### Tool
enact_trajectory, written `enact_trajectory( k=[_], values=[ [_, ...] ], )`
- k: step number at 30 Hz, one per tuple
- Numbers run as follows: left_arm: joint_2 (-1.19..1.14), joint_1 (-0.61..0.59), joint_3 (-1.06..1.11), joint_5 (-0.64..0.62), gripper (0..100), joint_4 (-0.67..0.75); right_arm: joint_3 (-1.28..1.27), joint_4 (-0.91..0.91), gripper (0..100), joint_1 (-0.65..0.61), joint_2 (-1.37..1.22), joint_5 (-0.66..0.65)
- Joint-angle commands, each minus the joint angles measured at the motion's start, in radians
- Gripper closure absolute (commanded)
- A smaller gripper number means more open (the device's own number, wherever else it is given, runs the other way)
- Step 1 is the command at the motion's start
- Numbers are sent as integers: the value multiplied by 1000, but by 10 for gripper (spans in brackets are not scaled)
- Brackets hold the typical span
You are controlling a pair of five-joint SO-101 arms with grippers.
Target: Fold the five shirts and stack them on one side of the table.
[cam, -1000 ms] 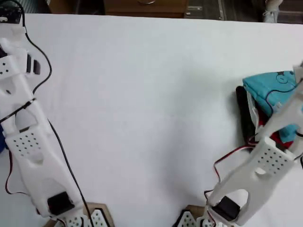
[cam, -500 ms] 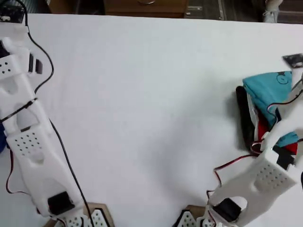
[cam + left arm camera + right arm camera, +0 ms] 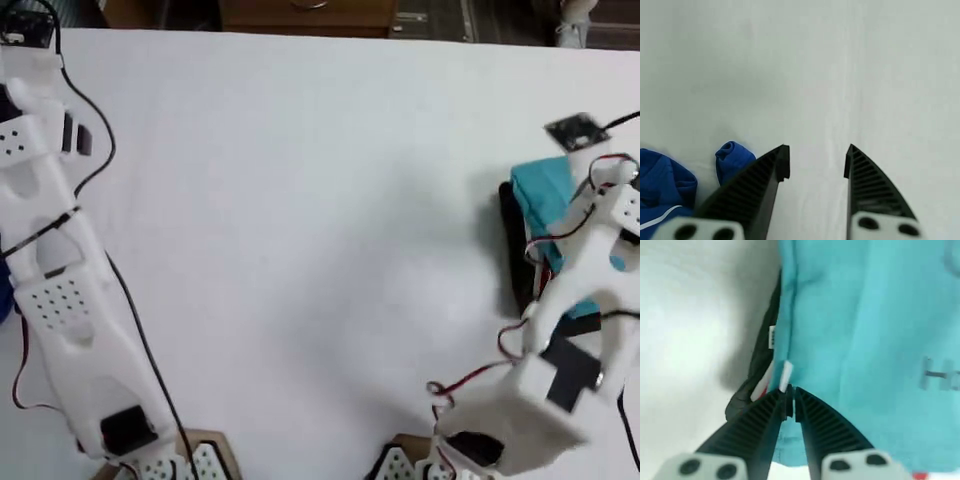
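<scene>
At the high view's right edge lay the stack [image 3: 535,200], soft, light, likely best pinched at a fold; the right gripper [image 3: 791,402] hung all but closed, empty, and the left gripper [image 3: 815,162] gaped empty.

The white table [image 3: 300,200] is viewed steeply from above in the high view. In the left wrist view the table is seen closely past the left gripper [image 3: 816,160]. In the right wrist view the teal shirt [image 3: 865,315], shared with the high view, is seen at very close range.
</scene>
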State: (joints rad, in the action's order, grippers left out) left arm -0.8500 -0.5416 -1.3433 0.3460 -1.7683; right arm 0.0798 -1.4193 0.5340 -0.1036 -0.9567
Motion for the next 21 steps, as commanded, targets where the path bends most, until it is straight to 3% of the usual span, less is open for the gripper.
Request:
enact_trajectory(
  k=[1,5,10,16,21],
  values=[
    [11,3,-33,8,797,-9,25,38,978,-16,206,-2],
    [11,6,-33,8,797,-9,-48,222,978,-125,239,98],
    [18,2,-33,8,797,-11,-167,498,978,-225,82,115],
    [21,-49,-39,9,797,-12,-133,713,978,-200,-147,115],
    [21,-84,-41,9,797,-12,-9,723,978,-165,-302,112]
  ],
)
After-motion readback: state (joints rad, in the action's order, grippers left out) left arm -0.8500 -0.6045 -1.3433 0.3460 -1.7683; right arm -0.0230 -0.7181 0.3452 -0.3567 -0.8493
